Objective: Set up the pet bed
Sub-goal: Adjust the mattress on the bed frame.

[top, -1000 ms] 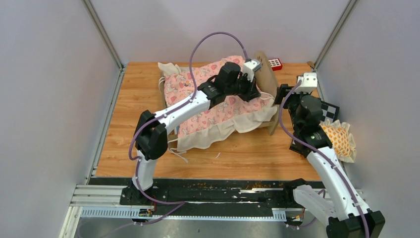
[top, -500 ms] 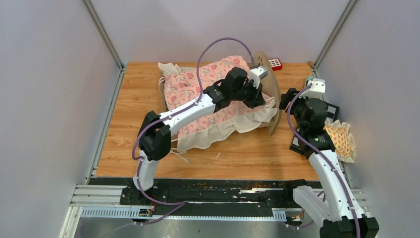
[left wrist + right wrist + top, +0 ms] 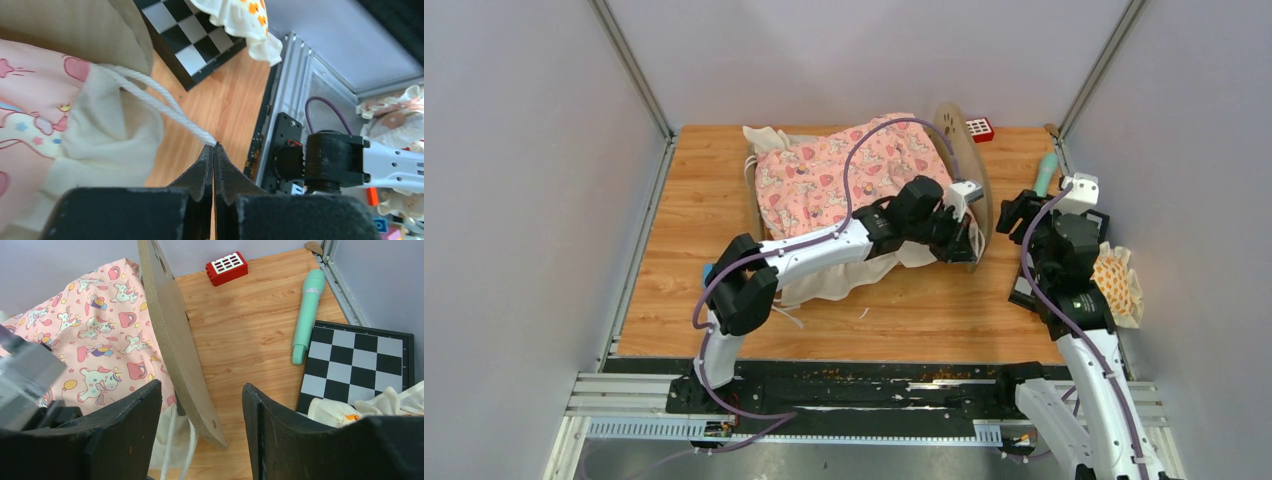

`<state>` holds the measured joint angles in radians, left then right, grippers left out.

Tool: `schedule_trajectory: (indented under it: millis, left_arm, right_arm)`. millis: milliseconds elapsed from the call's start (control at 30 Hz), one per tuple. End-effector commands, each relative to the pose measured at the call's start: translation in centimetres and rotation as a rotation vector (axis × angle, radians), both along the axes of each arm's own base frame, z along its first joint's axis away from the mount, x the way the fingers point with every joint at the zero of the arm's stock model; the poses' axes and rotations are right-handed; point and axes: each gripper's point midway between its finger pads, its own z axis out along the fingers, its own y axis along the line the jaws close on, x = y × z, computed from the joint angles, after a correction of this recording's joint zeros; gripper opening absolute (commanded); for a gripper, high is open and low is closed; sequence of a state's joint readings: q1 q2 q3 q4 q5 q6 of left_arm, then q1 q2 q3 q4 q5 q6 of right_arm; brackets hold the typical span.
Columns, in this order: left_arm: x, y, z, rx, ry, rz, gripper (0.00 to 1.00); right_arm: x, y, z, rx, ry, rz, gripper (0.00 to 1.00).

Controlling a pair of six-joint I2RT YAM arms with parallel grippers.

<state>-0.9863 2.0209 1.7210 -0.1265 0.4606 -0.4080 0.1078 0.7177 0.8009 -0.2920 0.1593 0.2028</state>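
Observation:
The pet bed (image 3: 854, 170) stands at the table's back middle, its pink unicorn quilt (image 3: 844, 165) spread over it. Its wooden headboard (image 3: 964, 165) is upright at the right end. My left gripper (image 3: 964, 238) is at the headboard's near corner, shut on a white cord (image 3: 160, 102) that runs out of the quilt's cream ruffle (image 3: 110, 135). My right gripper (image 3: 1014, 210) hovers just right of the headboard, open. In the right wrist view the headboard (image 3: 175, 340) shows in the gap between its fingers (image 3: 135, 420), touching neither.
A red block (image 3: 979, 128) sits at the back. A teal tube (image 3: 1046, 175) lies by the right wall. A checkerboard (image 3: 357, 360) carries the orange-patterned frilled pillow (image 3: 1116, 285) at the right edge. Bare wood floor (image 3: 694, 250) lies left of the bed.
My left gripper has moved off the quilt toward the near right, down along the headboard, still shut. The right arm has moved a little toward the near side, still just right of the headboard.

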Motion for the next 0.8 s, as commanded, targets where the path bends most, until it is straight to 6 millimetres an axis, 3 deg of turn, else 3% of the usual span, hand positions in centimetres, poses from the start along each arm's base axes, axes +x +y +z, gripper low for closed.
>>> schedule_trajectory:
  millis: [0,433,533,667,767]
  left_arm:
    - [-2.0,-0.5,5.8,-0.158,0.017,-0.039,0.0]
    - [-4.1,-1.2,4.3,-0.185,0.092,-0.079,0.12]
    - [-4.5,-1.1,4.0,-0.184,0.094,-0.083,0.24]
    - [-4.6,-0.4,2.6,-0.149,0.086,-0.066,0.4]
    - [-4.5,0.5,1.9,-0.131,0.074,-0.037,0.46]
  right_arm:
    - [-0.9,-0.4,2.3,0.024,-0.048,-0.021,0.6]
    - [-2.0,-0.9,2.7,0.04,-0.054,-0.047,0.61]
    - [-2.7,-1.3,3.3,0.057,-0.066,-0.073,0.61]
    - [-4.4,-1.2,5.1,0.085,-0.087,-0.065,0.66]
    - [-7.1,-1.5,8.7,0.139,-0.126,-0.082,0.7]
